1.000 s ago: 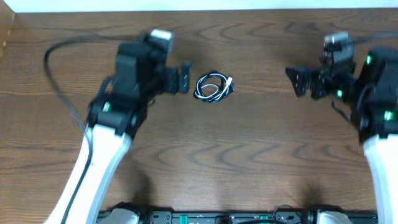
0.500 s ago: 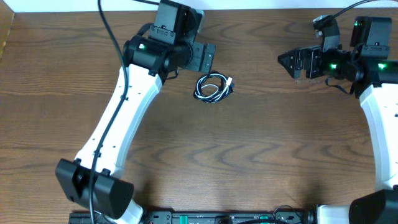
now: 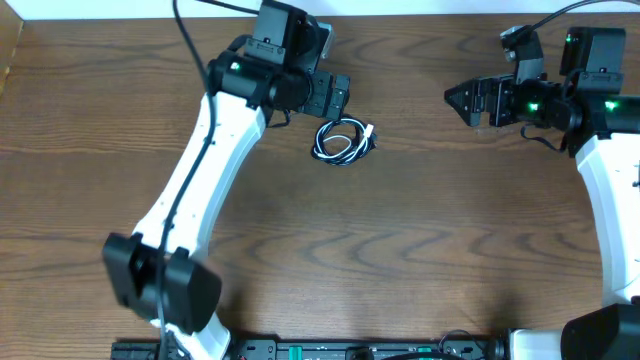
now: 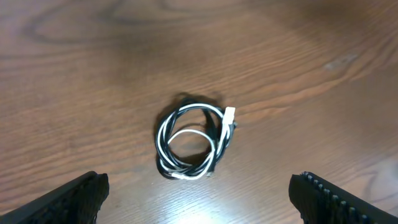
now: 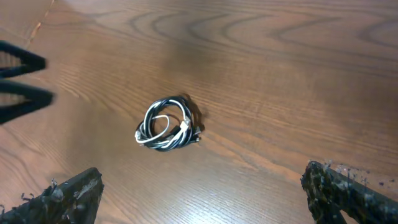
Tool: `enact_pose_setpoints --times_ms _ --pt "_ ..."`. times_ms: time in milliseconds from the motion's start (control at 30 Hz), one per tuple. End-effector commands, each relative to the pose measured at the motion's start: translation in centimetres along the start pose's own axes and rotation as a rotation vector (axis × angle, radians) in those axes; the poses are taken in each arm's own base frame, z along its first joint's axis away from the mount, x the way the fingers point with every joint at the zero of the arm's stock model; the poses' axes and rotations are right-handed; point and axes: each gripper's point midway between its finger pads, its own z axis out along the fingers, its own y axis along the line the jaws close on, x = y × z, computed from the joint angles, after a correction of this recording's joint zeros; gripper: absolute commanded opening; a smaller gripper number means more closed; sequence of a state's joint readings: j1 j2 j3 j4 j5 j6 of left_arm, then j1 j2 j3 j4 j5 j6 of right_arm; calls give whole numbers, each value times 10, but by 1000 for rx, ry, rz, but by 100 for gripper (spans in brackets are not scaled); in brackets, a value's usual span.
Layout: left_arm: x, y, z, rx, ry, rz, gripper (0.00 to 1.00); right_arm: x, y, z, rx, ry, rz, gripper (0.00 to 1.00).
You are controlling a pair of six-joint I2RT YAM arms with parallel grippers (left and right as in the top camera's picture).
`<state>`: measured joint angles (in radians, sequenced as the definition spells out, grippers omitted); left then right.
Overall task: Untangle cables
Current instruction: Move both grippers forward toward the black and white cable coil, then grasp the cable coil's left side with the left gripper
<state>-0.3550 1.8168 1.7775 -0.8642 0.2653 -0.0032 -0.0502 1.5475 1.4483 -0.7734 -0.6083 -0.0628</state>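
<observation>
The coiled cables (image 3: pixel 343 141) lie on the table well below the left gripper (image 3: pixel 343 96) — well apart from the right gripper (image 3: pixel 457 104) — both wide open, empty.

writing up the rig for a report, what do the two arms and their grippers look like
The left arm and right arm are long white links with black joint housings and small green lights. A black cable loops off each near the wrist. The left gripper and right gripper are black and two-fingered, with ridged fingers in the wrist views.
</observation>
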Motion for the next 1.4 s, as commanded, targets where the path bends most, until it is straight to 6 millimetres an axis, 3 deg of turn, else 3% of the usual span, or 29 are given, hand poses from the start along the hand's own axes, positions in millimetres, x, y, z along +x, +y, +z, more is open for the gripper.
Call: enact_pose_setpoints --times_ms 0,233,333,533,800,1000,1367 --pt "6 6 33 16 58 -26 100 -8 5 -3 8 -15 -28 99" --pt "21 22 80 -2 130 -48 86 -3 1 -3 33 3 -17 99" --pt "31 31 101 -14 173 -60 73 -2 1 -3 33 6 -15 99" --pt "53 40 130 -13 253 -3 57 -2 1 -3 34 6 -6 99" --pt "64 44 143 1 287 116 51 5 -1 -3 43 32 26 99" --pt "64 59 145 -83 284 133 50 8 -1 -3 43 44 40 99" --pt "79 50 165 -10 269 134 45 10 -2 -3 50 51 44 99"
